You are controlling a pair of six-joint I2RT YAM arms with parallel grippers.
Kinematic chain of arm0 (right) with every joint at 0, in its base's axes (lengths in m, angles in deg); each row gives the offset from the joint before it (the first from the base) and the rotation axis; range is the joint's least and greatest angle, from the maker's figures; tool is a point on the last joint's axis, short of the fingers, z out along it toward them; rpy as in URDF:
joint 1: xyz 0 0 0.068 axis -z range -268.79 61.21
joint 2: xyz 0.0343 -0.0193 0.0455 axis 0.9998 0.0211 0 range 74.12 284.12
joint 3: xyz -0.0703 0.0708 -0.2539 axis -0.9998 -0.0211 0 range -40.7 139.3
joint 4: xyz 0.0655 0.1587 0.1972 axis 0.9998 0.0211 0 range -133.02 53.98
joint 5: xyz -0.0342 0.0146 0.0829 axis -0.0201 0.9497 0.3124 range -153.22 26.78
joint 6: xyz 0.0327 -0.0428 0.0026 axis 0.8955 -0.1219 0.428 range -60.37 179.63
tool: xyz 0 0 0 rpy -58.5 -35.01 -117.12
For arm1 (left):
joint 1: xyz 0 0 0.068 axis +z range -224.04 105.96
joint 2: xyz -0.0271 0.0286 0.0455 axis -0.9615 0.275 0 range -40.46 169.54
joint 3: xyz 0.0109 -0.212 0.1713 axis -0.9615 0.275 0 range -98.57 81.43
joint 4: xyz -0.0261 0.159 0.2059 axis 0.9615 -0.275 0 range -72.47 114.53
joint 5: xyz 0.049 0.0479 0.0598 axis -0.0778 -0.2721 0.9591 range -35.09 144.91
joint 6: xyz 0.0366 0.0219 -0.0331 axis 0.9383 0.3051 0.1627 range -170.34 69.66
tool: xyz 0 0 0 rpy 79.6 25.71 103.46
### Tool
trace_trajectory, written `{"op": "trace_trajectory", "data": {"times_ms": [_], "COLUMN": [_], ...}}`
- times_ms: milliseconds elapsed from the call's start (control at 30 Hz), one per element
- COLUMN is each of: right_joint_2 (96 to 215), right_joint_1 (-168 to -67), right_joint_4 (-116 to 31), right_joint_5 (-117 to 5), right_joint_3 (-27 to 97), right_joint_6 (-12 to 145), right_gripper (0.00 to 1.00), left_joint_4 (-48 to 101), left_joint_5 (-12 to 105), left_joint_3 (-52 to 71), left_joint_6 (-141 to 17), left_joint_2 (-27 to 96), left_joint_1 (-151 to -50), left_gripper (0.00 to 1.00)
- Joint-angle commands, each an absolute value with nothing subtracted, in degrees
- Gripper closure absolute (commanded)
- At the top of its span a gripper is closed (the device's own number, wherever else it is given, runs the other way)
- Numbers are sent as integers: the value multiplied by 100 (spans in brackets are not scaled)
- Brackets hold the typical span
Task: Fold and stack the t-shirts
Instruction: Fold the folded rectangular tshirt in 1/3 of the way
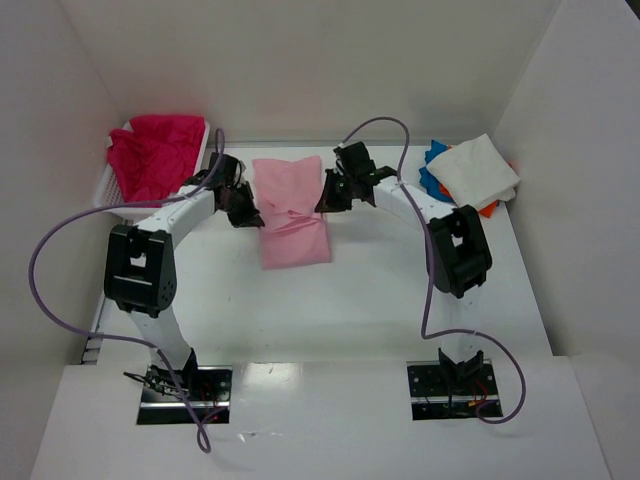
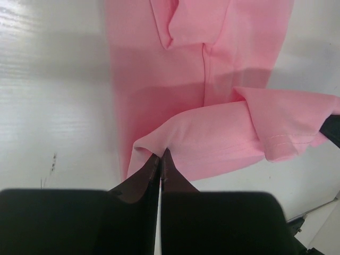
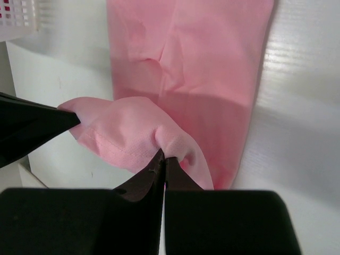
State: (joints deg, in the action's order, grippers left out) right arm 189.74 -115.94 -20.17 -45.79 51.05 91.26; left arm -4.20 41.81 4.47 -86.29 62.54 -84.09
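The light pink t-shirt point(image 1: 292, 215) lies at the rear centre of the table point(image 1: 340, 300). It is soft matte cotton, folded into a long rectangle. The left gripper point(image 2: 160, 156) is clamped on the shirt's left edge and the right gripper point(image 3: 162, 156) on its right edge. Between them a band of cloth with a stitched hem is raised across the shirt. At rear left, the white lattice basket point(image 1: 108, 190) holds magenta-red t-shirts point(image 1: 155, 155). At rear right, a white t-shirt point(image 1: 480, 170) lies on a blue t-shirt point(image 1: 432, 172) and an orange t-shirt point(image 1: 492, 210). Glossy white table surface shows between the pink shirt's near edge and the arm bases.
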Motion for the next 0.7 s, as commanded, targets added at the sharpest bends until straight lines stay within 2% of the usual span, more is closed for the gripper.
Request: {"op": "trace_trajectory", "data": {"times_ms": [0, 333, 467, 567, 633, 667], "right_joint_2": [19276, 19921, 20112, 20112, 20112, 20112], "right_joint_1": [-11525, -11424, -11366, -11249, -11185, -11164], "right_joint_4": [-1929, -1991, -1991, -2090, -2105, -2105], "right_joint_5": [-4556, -4503, -4450, -4450, -4450, -4450], "right_joint_3": [5605, 6031, 6099, 6099, 6148, 6225], "right_joint_6": [8960, 8960, 8960, 8960, 8960, 8926], "right_gripper": [100, 100, 99, 90, 72, 66], "left_joint_4": [-290, -50, 18, -35, 27, 27], "left_joint_5": [3910, 3909, 3909, 3909, 3866, 3848], "left_joint_3": [153, -509, -681, -761, -761, -761], "left_joint_6": [-8313, -8313, -8313, -8313, -8313, -8268], "left_joint_2": [6618, 7423, 7721, 7793, 7793, 7793], "left_joint_1": [-8344, -8183, -8058, -7999, -7984, -7984], "left_gripper": [100, 100, 96, 94, 77, 60]}}
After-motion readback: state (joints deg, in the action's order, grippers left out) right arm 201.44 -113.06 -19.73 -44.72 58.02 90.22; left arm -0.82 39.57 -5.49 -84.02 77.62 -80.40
